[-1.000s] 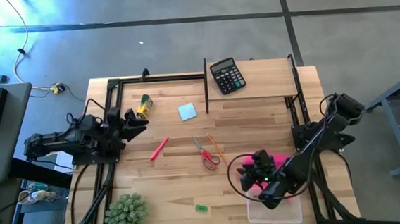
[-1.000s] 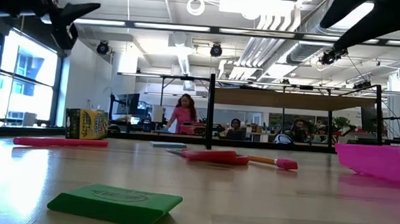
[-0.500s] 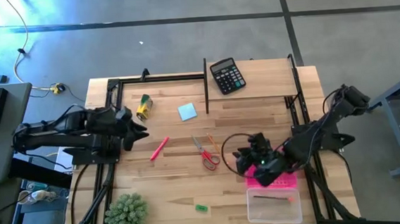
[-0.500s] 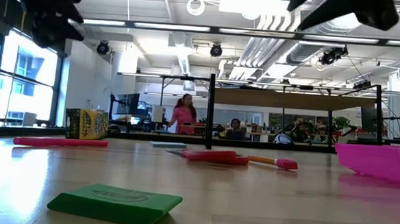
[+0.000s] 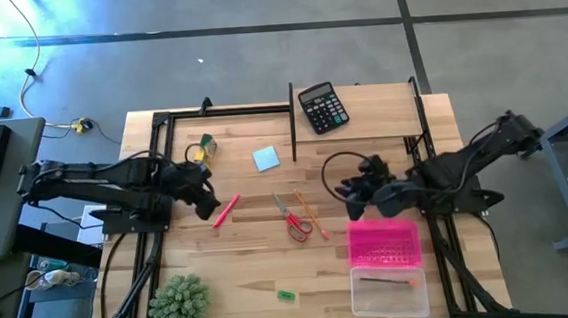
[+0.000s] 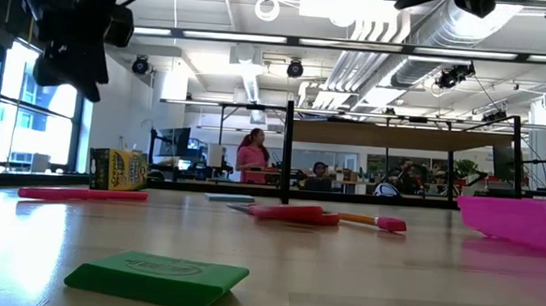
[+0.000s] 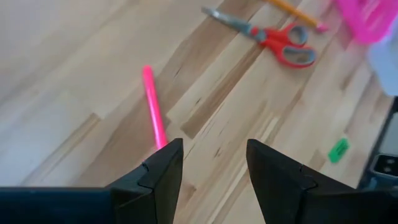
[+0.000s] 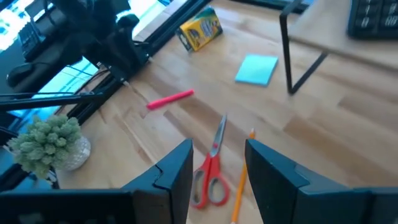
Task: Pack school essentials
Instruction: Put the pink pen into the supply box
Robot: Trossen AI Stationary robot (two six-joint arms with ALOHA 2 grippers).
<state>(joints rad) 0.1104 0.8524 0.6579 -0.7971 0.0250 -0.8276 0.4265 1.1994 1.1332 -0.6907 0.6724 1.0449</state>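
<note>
the left gripper (image 5: 210, 200) moved out over the table to the red pen (image 5: 226, 210), while the right gripper (image 5: 349, 188) swung away from the pink basket (image 5: 382, 244) up and toward the far edge of the table

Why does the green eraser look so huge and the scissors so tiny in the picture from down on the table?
In the low view the green eraser lies right by the camera, so it looks big, while the scissors lie farther back and look flat. In the high view the eraser is tiny beside the scissors.
</note>
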